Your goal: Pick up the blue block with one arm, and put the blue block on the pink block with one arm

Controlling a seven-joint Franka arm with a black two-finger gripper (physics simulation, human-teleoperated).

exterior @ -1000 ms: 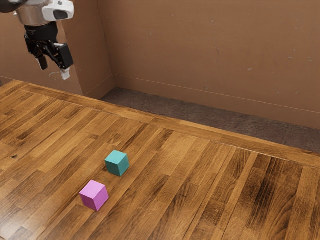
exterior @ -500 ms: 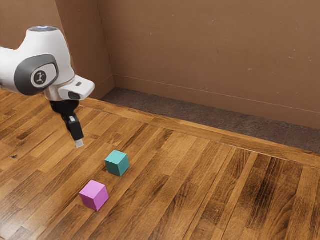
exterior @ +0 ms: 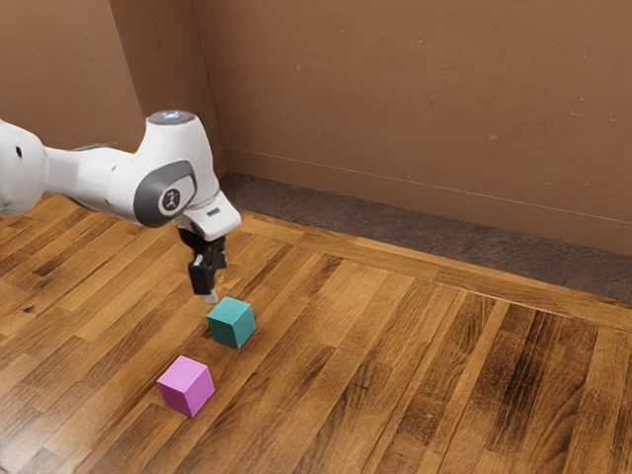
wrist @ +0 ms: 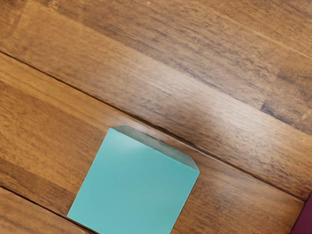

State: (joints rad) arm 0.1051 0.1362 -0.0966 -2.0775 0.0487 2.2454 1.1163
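Wooden bench [exterior: 415, 375] scene, hand [exterior: 208, 292] hovering just above blue block [exterior: 231, 322], gripping nothing, spread impossible to tell; risking knocking it toward pink block [exterior: 186, 385] if dropping off-centre.

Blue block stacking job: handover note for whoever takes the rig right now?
Gripper: empty, hovering low, just above the blue block and a little to the exterior view's left of it. The wrist view looks down on the block's top face.
Blue block: teal in the render, sitting flat on the wooden table, untouched.
Pink block: on the table, nearer the camera than the blue block, with a gap between the two.
Done: approach to the blue block.
Left: centre over it, descend, grasp, lift, carry to the pink block, set down on top, release.
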